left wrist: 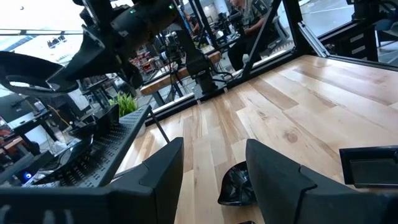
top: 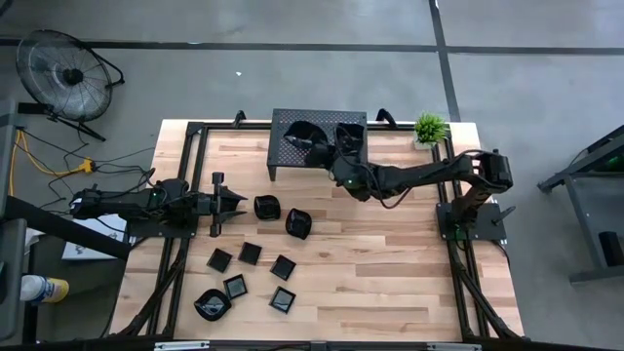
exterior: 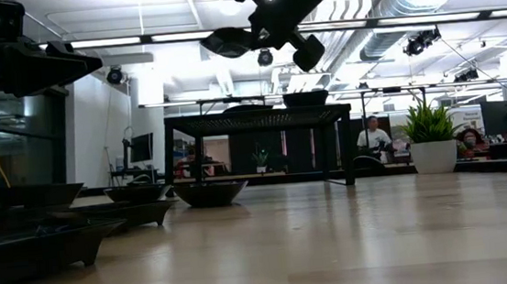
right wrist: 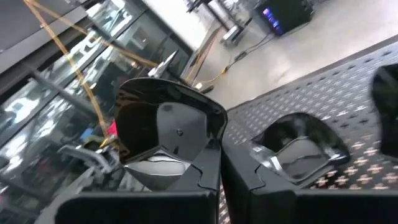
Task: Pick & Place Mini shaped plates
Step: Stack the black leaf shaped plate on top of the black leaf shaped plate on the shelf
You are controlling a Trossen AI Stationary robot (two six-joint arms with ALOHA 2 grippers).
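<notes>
My right gripper [top: 314,146] reaches over the black perforated rack [top: 281,164] at the table's far side, shut on a glossy black mini shaped plate [right wrist: 163,132]. In the low view that plate [exterior: 224,41] hangs high above the rack [exterior: 256,120]. Another plate [right wrist: 298,146] rests by its base on the rack top. Several more plates [top: 266,207] [top: 283,266] lie on the wooden table at centre left. My left gripper [top: 239,202] waits open at the table's left, pointing level, with one plate [left wrist: 239,183] lying on the table beyond its fingers. My right gripper pinches the plate's rim [right wrist: 208,152] between its two fingers, at the edge nearest the wrist. The fingers come almost level from the table's right. The plate is lifted clear above the rack and tilted, its hollow side turned toward the wrist camera.
A small potted plant [top: 429,128] stands at the table's far right corner, beside the rack. The right half of the tabletop [top: 390,263] is bare wood. A fan [top: 63,73] stands on the floor beyond the far left corner.
</notes>
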